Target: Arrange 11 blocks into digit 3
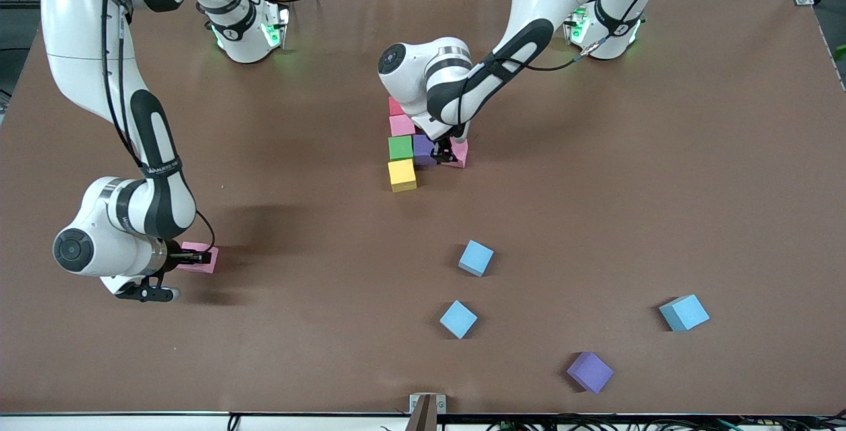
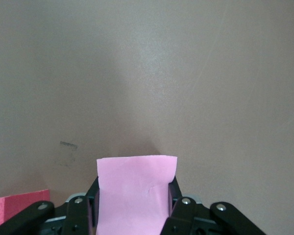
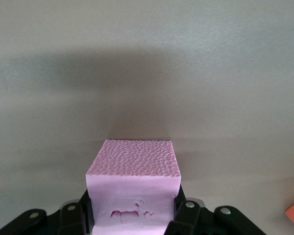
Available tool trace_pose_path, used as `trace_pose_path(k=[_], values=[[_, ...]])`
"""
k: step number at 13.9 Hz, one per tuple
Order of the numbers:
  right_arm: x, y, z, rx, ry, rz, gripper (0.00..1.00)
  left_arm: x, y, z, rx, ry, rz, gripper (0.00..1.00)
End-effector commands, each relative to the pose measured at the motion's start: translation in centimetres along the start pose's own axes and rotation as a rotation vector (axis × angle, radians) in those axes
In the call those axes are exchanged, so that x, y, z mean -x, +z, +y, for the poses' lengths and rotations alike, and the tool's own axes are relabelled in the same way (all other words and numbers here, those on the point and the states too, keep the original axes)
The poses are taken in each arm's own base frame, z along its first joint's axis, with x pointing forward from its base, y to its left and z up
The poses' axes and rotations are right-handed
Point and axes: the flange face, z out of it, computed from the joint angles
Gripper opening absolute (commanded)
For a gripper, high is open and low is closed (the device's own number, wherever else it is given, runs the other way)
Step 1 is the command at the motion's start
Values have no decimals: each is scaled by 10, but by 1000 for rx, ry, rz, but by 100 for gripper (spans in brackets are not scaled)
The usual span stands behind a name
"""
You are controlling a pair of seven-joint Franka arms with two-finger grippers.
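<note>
Step in hand: you were partway through building the digit 3, with both arms busy at once, one placing and one picking.
Left gripper: your left gripper was down at the cluster, pinching a pink block pressed up against the purple block; the left wrist view showed that pink block squeezed between the pads.
Right gripper: your right gripper sat low at the right arm's end of the table, its fingers clamped on another pink block; the right wrist view showed that cube dented where the pads bit in.
Cluster: a column ran from a red block through a pink one and a green one to a yellow one nearest the front camera; the arm hid whatever lay beside the red one.
Loose blocks: three light blue cubes and a purple cube waited well apart, nearer the front camera.
Progress: I judged roughly half the blocks were in place.
Next move: you would need to let go with the left gripper and lift straight up so the row stayed tight, then carry the right arm's block over without the arms crowding each other.
</note>
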Motion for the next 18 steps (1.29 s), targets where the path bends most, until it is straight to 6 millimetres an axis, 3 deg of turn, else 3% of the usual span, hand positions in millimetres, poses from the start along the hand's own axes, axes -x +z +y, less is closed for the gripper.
trace_pose_path(k=[1,7,18], values=[[5,-6,-5,3,-34,-11,30,34,-5,-30,67,-590,-35,1],[5,-13,-11,83,-114,-8,30,35,-5,-30,67,-691,-37,1],[5,-20,-19,85,-181,-3,30,36,-5,-32,67,-694,-37,1]])
